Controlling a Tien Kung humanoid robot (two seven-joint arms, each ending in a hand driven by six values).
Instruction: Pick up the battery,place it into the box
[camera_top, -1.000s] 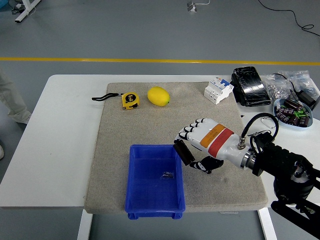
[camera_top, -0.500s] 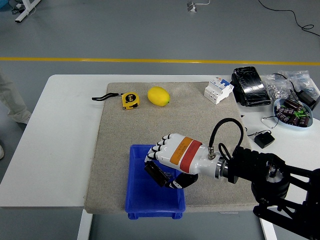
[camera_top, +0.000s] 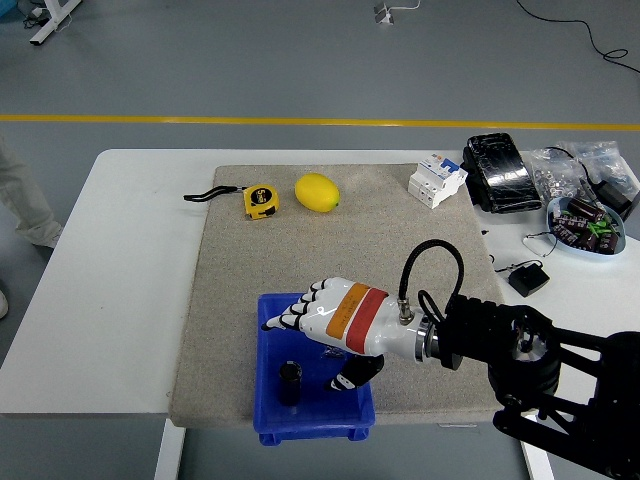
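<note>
A blue plastic box (camera_top: 268, 352) sits at the near edge of the grey mat. Inside it a black cylindrical battery (camera_top: 290, 382) stands near the front, clear of any finger. My right hand (camera_top: 318, 343), white with orange and red bands, hovers over the box with its fingers spread and nothing in them. The thumb points down at the box's right side. Its black arm comes in from the lower right. My left arm is out of view.
A yellow tape measure (camera_top: 261, 200) and a lemon (camera_top: 317, 192) lie at the mat's (camera_top: 240, 270) far edge. A white circuit breaker (camera_top: 437, 180), a black pack (camera_top: 501, 172), bagged parts and a bowl of components (camera_top: 588, 227) crowd the right side.
My right hand carried the battery leftward from the box's right rim to over the box, then let it go. The battery now stands in the box and the fingers have spread.
</note>
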